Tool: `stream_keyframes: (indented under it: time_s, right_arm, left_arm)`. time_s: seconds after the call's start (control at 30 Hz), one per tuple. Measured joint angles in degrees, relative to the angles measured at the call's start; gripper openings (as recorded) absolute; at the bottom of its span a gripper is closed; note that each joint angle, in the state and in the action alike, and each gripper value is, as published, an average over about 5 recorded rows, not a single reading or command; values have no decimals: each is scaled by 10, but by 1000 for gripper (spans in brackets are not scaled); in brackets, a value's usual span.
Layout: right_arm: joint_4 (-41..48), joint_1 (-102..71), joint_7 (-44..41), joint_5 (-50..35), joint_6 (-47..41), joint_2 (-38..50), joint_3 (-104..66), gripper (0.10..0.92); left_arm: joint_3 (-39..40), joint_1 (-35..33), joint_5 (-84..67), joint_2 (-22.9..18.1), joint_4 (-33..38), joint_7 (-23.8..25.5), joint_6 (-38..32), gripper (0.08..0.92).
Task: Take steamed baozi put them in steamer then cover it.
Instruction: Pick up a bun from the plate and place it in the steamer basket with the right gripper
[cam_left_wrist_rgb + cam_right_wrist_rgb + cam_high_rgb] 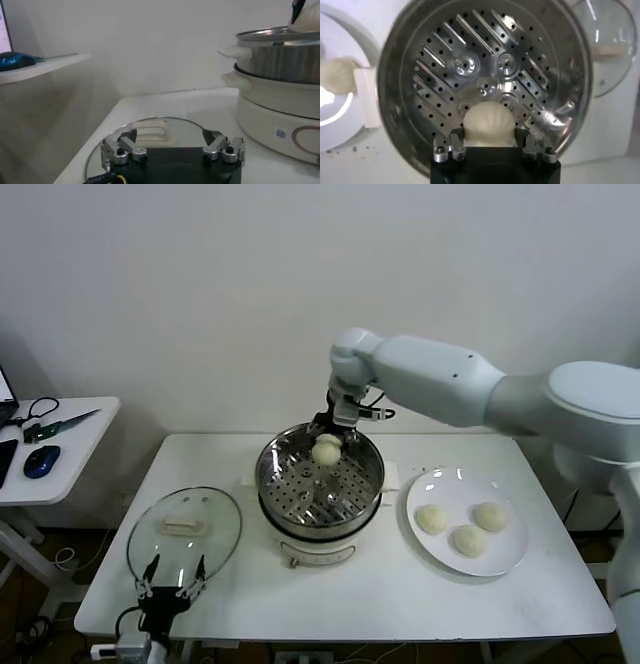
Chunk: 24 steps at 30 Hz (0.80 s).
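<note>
The steel steamer [290,484] stands mid-table on its cream pot base. My right gripper [328,446] is shut on a cream-white baozi [326,450] and holds it above the far side of the basket. In the right wrist view the baozi [487,124] sits between the fingers [454,136] above the perforated floor [485,65], which is bare. Three more baozi [469,539] lie on the white plate [510,559] to the right. My left gripper [172,582] is open at the near edge of the glass lid [185,534], which lies flat on the table.
A side table [70,439] at the far left holds scissors and a blue mouse [42,461]. The steamer's side [280,65] rises close by the left gripper [172,145] in the left wrist view. The wall stands behind the table.
</note>
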<state>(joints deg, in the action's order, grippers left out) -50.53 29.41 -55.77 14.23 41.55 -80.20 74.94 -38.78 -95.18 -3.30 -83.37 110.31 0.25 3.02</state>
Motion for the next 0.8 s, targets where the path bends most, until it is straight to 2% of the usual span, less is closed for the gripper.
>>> stream_keyframes:
  time_s: [0.47, 0.73, 0.8]
  right_arm:
    - [107, -44, 16, 61, 40, -55, -36, 664]
    - [112, -36, 0, 25, 44, -56, -16, 811]
    - [104, -24, -5, 7, 44, -50, -7, 821]
  left_arm:
    - [0, 10, -3, -2, -10, -4, 0, 823]
    - [-1, 8, -4, -2, -9, -6, -2, 823]
    - [-1, 6, -4, -2, -8, -6, -2, 823]
